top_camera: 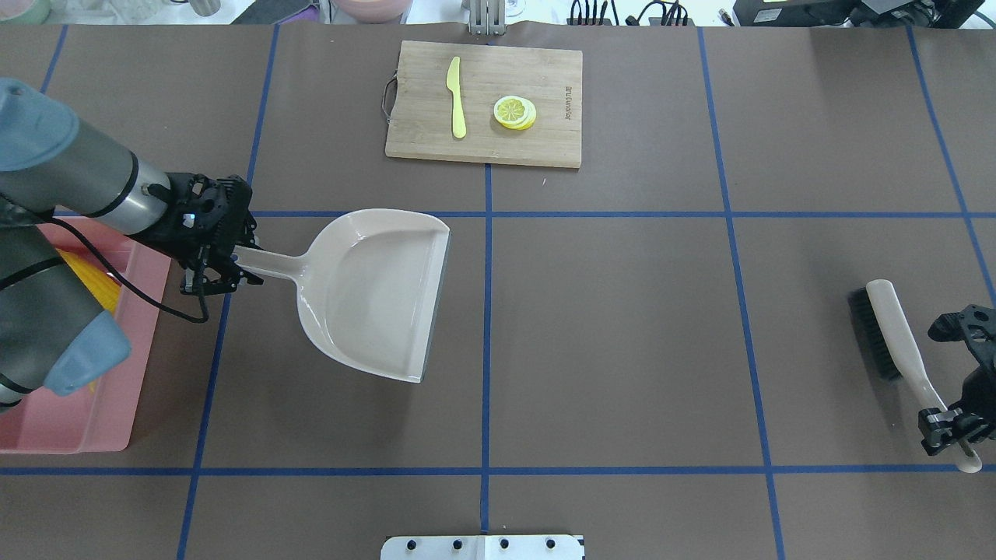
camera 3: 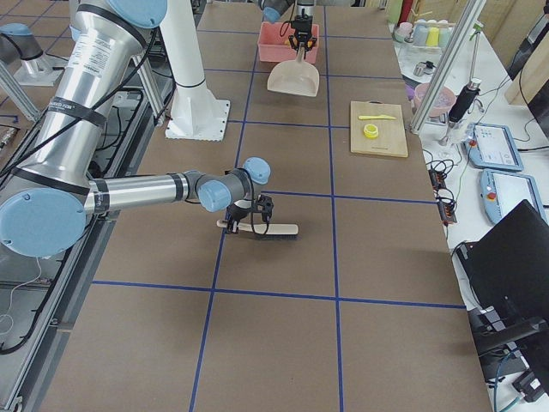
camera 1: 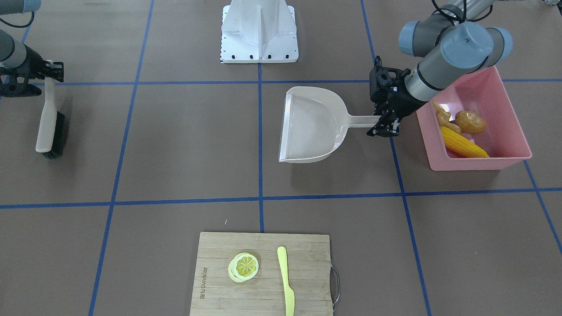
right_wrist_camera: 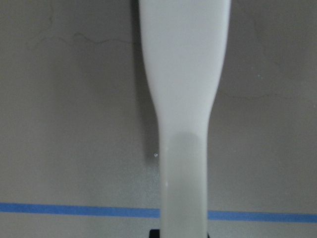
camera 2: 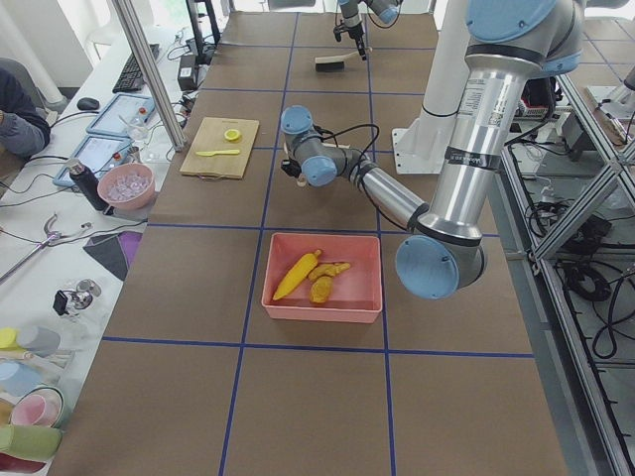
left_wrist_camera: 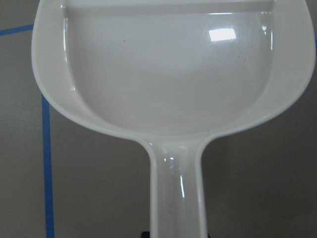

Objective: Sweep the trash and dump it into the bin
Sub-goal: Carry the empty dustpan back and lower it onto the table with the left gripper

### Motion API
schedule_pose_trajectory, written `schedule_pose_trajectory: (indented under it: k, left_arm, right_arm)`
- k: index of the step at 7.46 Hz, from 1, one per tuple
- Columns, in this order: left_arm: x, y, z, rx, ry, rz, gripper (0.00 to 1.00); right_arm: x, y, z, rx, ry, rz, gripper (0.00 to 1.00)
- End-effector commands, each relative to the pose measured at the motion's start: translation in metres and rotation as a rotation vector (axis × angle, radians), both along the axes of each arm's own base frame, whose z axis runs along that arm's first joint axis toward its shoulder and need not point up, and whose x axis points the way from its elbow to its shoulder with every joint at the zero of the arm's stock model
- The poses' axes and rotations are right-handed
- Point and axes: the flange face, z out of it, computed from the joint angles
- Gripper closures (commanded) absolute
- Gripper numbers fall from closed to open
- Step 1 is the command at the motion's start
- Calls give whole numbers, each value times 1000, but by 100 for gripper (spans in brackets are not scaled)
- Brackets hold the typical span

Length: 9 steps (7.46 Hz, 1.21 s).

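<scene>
The pink bin (camera 1: pixel 478 163) stands beside my left arm and holds the trash: the corn cob (camera 1: pixel 463 144), the ginger root (camera 1: pixel 443 116) and the potato (camera 1: pixel 470 122). The side view shows all three lying in the bin (camera 2: pixel 322 309). My left gripper (camera 1: pixel 384 122) is shut on the handle of the beige dustpan (camera 1: pixel 311 127), which is empty and held above the table (left_wrist_camera: pixel 168 74). My right gripper (top_camera: pixel 949 426) is shut on the handle of the brush (top_camera: pixel 887 327), whose bristles are at the table far to the other side.
A wooden cutting board (top_camera: pixel 482 101) at the table's far edge carries a lemon slice (top_camera: pixel 513 111) and a pale yellow knife (top_camera: pixel 456 97). The white robot base (camera 1: pixel 259 30) is at the near edge. Blue tape lines cross the brown table.
</scene>
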Motion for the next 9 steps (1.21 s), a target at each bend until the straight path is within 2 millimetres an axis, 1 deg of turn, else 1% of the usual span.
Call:
schedule_pose_trajectory:
  k: [1, 2, 3, 4, 5, 6, 7, 8, 9]
  left_arm:
    - [55, 27, 2, -16, -12, -11, 84]
    - [67, 28, -5, -11, -10, -16, 84]
    - [70, 29, -2, -11, -12, -12, 84]
    - [71, 30, -3, 2, 8, -10, 83]
    - [72, 30, -1, -11, 12, -19, 80]
    - [71, 30, -3, -30, 15, -29, 80]
    - [72, 30, -1, -38, 12, -33, 71]
    - [71, 30, -4, -36, 16, -33, 64]
    - [71, 30, -4, -36, 12, -32, 42]
  right_arm:
    - [-1, 0, 1, -1, 1, -1, 37]
    - [-1, 0, 0, -1, -1, -2, 34]
    - [-1, 0, 0, -1, -3, -2, 31]
    - [-1, 0, -1, -3, -6, 0, 21]
    - [0, 0, -3, 5, -8, 1, 0]
    - [0, -2, -9, 22, -17, 4, 0]
    - [0, -7, -17, 35, -30, 15, 0]
    - [12, -24, -28, 56, -51, 71, 0]
    - [28, -46, -44, 89, -78, 142, 0]
